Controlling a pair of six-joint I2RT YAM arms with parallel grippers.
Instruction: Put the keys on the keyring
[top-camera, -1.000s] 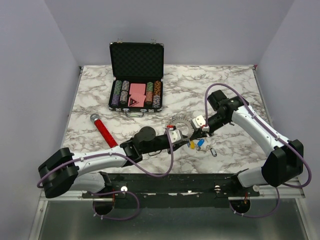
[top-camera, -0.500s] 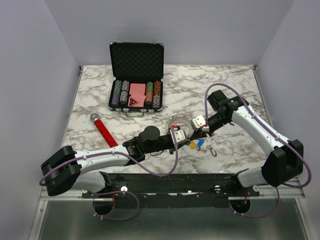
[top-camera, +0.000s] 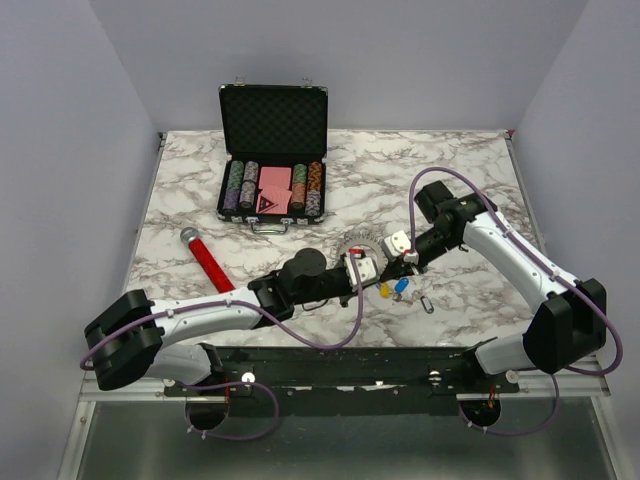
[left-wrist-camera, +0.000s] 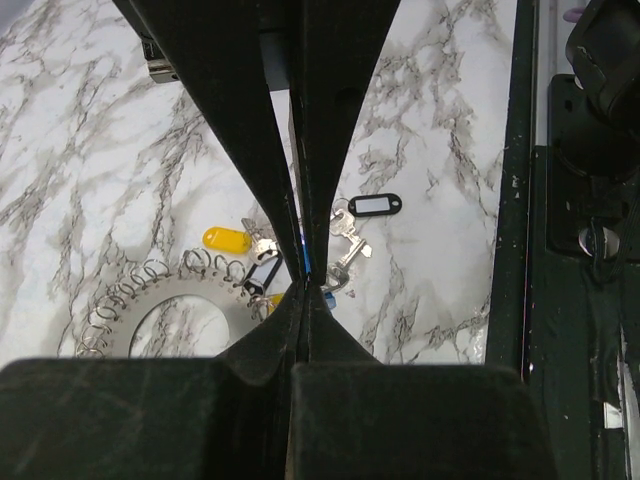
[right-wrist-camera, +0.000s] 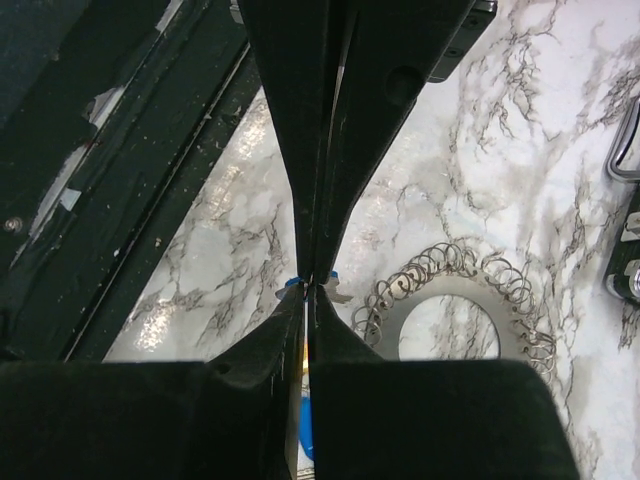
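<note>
White marble veined in grey and black covers the table (top-camera: 450, 170). It fills the middle of the overhead view, boxed in by plain pale lavender walls (top-camera: 400, 60) at the back and on both sides. A black rail (top-camera: 330, 362) runs along the table's lower edge. In the upper centre an open black case (top-camera: 273, 118) with foam in its lid holds rows of chips (top-camera: 240, 185). At centre left lies a red stick (top-camera: 210, 265) with a grey tip. Just right of centre both arms meet over the keyring (left-wrist-camera: 200, 290), a pale flat ring fringed with wire coils, lying flat on the marble. The keys (left-wrist-camera: 345, 245) lie in a loose cluster just beside it; in the left wrist view a yellow one touches the coils and two black tags lie close by. The left gripper (left-wrist-camera: 300, 290) is closed tight, its tips high above the keys. A sliver of blue shows there, but I cannot tell whether anything is pinched. The right gripper (right-wrist-camera: 312, 280) has its fingers all but together, with blue showing in the thin slit between them; whether that is gripped I cannot tell.
</note>
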